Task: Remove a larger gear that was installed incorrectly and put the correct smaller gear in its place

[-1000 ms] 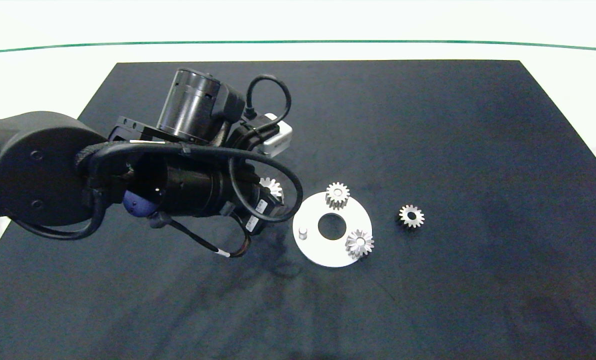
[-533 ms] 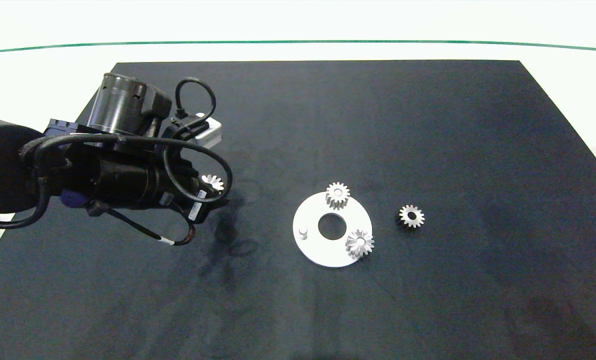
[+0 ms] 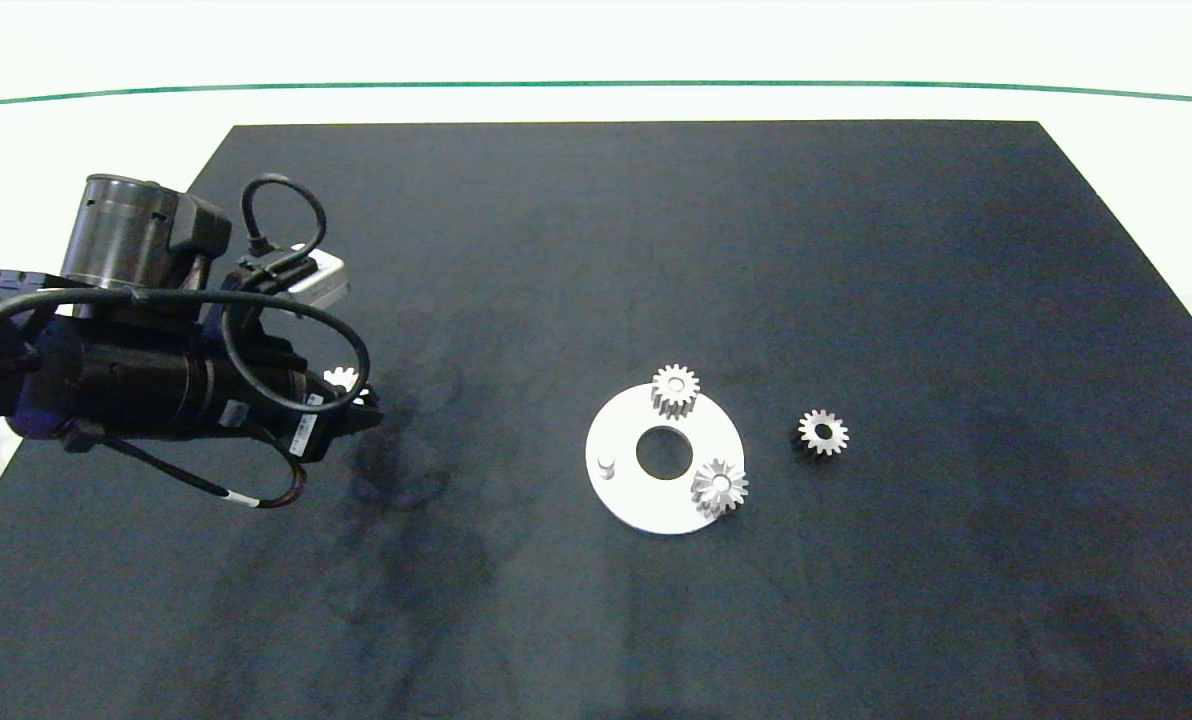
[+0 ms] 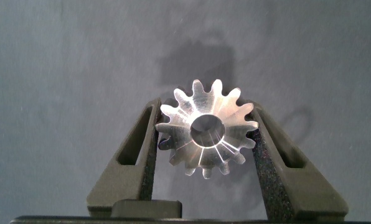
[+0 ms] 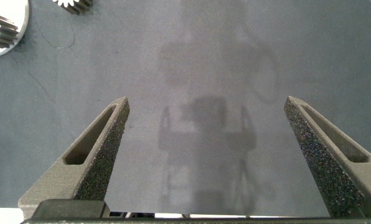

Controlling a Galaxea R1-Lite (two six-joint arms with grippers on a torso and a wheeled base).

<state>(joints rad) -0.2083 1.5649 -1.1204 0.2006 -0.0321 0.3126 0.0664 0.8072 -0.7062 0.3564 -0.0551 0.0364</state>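
No readable writing anywhere. Left gripper (image 4: 207,146) is hanging over the left part of the dark mat (image 3: 656,250), arm lying roughly level, jaws clamping the larger gear (image 4: 208,135) by its teeth. Smaller gear (image 3: 823,432) is lying flat on the mat just right of the white disc (image 3: 636,500), apart from it. Disc is carrying two gears with filled centres (image 3: 675,389) and a bare peg (image 3: 606,464). Right gripper (image 5: 207,155) is hovering over bare mat near the right edge, jaws spread wide, holding nothing.
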